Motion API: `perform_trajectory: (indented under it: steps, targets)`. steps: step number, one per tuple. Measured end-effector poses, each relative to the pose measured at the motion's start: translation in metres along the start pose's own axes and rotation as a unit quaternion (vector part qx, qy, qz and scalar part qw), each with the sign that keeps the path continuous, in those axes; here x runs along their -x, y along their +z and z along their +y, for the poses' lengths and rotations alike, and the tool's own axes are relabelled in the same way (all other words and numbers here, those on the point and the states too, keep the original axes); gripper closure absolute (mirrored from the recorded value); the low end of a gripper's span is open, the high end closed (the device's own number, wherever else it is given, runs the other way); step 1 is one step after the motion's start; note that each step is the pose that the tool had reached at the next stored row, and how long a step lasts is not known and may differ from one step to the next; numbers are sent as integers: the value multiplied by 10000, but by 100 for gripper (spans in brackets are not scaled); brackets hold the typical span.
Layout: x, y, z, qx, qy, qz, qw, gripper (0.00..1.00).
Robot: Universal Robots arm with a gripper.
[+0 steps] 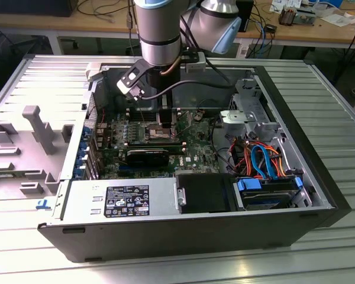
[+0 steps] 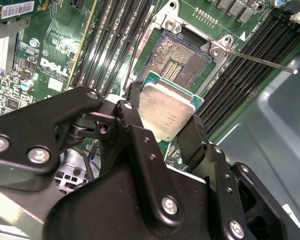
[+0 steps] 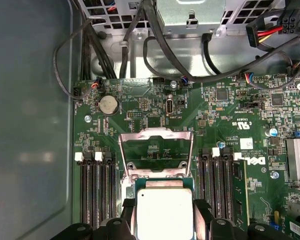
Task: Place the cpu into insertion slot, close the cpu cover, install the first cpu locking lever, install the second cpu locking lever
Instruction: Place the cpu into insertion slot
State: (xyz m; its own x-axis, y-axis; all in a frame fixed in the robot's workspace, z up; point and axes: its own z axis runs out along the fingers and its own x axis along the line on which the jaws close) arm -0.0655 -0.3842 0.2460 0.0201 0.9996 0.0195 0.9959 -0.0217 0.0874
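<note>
Second wrist view shows the cpu [image 2: 167,112] pinched between both fingers [image 2: 192,142]

A ribbed grey metal table [image 1: 334,109] carries the open computer case [image 1: 165,236] and, beside it, a grey panel [image 1: 23,155].

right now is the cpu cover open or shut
Open: the cpu cover stands swung up off the insertion slot, its contacts bare; the gripper holds the cpu.

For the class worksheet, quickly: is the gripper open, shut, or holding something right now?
Gripper: shut on the cpu, close to the uncovered insertion slot.
</note>
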Motion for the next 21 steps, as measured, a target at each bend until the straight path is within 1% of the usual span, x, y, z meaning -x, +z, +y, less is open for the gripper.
perform_trajectory:
  steps: [5, 9, 12, 16, 19, 20, 21]
  targets:
    - [0, 12, -10, 0, 0, 1, 10000, 46]
    - [1, 29, -47, 0, 1, 1, 10000, 46]
    - [3, 78, -74, 0, -9, 1, 10000, 46]
    - [4, 117, -110, -1, -57, 4, 10000, 46]
    - [-2, 149, -142, -2, -132, -42, 9999, 46]
    - [-11, 153, -146, -2, -154, -71, 9999, 46]
    - [-32, 162, -154, -2, -196, -141, 9997, 46]
